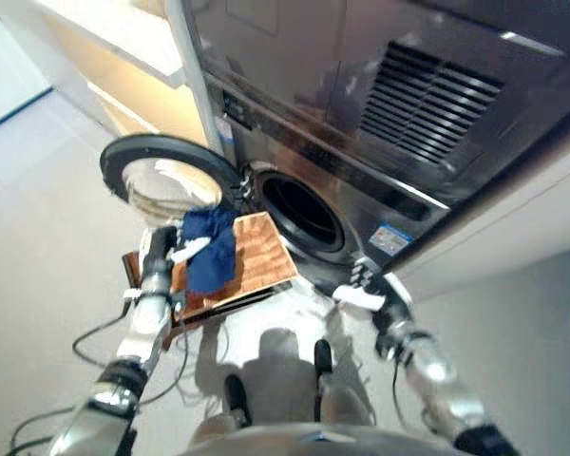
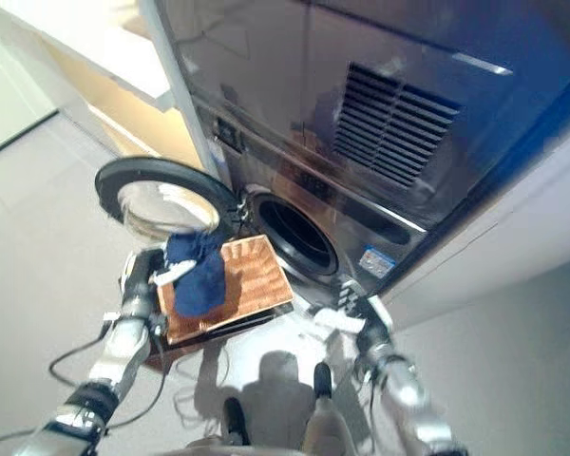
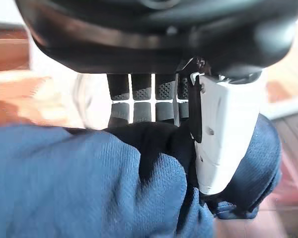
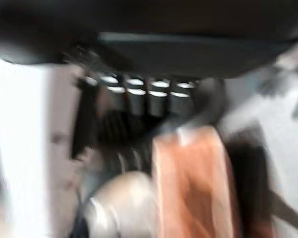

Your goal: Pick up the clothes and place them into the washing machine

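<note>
A dark blue garment (image 1: 211, 249) hangs over the left part of the wicker basket (image 1: 261, 256), which rests on a low dark brown box beside the washing machine (image 1: 361, 142). My left hand (image 1: 176, 249) pinches the garment, thumb (image 3: 223, 134) on top and fingers (image 3: 141, 99) curled behind the cloth (image 3: 84, 183). The machine's round door (image 1: 166, 180) stands open to the left; the drum opening (image 1: 302, 211) is dark. My right hand (image 1: 366, 288) hangs below the drum opening, right of the basket, holding nothing; its fingers (image 4: 139, 96) look straight.
Pale shelving (image 1: 123, 57) stands to the left of the machine. A grey wall panel (image 1: 532, 218) rises on the right. Light floor (image 1: 47, 247) spreads to the left of the basket.
</note>
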{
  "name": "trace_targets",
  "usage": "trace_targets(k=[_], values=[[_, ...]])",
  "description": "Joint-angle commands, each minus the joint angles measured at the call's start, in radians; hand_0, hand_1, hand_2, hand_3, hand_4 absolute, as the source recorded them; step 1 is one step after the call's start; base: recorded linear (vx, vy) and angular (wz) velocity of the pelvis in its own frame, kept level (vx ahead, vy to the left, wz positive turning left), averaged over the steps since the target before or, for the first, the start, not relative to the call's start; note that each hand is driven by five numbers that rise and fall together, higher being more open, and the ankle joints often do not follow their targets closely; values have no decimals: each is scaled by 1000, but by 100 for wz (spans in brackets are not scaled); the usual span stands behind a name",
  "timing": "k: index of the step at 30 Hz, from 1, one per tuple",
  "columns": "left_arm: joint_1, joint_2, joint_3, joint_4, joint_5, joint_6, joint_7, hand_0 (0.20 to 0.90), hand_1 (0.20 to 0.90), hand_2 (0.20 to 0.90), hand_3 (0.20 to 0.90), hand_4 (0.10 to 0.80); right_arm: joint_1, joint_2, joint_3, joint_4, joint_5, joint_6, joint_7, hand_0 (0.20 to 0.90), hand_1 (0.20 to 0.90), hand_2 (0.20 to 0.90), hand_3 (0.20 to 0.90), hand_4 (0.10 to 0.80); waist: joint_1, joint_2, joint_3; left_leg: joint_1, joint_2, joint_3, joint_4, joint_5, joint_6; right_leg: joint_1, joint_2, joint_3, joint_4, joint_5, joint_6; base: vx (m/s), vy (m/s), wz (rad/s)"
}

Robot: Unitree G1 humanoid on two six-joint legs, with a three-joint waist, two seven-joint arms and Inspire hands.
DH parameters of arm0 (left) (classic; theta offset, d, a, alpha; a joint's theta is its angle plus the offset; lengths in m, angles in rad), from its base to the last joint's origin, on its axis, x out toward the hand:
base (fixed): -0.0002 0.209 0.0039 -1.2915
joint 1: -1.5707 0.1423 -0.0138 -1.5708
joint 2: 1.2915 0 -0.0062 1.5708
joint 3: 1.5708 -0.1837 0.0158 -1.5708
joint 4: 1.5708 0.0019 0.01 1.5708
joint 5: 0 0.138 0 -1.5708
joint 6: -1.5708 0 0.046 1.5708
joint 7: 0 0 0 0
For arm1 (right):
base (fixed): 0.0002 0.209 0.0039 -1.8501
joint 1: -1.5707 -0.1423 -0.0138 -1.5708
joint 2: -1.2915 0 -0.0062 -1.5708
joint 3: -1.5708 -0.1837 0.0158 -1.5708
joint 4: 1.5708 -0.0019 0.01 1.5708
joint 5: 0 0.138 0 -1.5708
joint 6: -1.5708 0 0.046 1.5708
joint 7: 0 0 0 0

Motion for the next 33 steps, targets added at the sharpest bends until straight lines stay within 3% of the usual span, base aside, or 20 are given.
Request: trace_targets(k=[1,8,17,33], values=[[-59,27,30,-39,-36,-109,-13,200,200,200,200,300,-133,8,-70,-35,9,-121,3,900,900,900,900,800,30,-2,-150,-57,28,-26,14,26,-74,9,-51,-8,30,-68,66,92,-49,22],[27,-23,58,-58,0,-95,-1,200,200,200,200,300,-43,118,-83,-23,82,-99,-15,900,900,900,900,800,47,-8,-206,9,33,-43,3,21,-74,96,-43,-43,28,-100,69,63,-28,14],[56,-39,67,-98,-51,-102,-52,200,200,200,200,300,-50,92,-69,-33,0,-89,-11,900,900,900,900,800,60,-7,-224,31,35,-59,1,21,-73,129,-40,-57,31,-111,70,7,-28,5],[61,-57,64,-217,-210,-85,-199,200,200,200,200,300,-181,64,-33,8,20,-68,32,900,900,900,900,800,77,13,-243,44,35,-84,3,20,-72,155,-41,-72,35,-126,65,8,-22,4]])
